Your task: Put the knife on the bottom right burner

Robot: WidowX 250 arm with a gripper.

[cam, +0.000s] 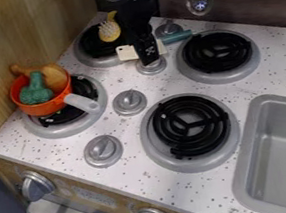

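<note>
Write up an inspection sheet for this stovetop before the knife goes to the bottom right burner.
Surface: white speckled stovetop with four burners.
Job's things: knife, pale blade and teal handle, near the back, partly hidden by the tool; bottom right burner bare, knife not on it.
Clutter: orange pot on the bottom left burner, holding a green toy and a brown item; yellow bristled item at the top left burner.
Tool: over the knife; grip cannot be confirmed.
Cables: nothing seen.
Surroundings: wood panel at left, sink at right, hanging spoon at the back.
</note>
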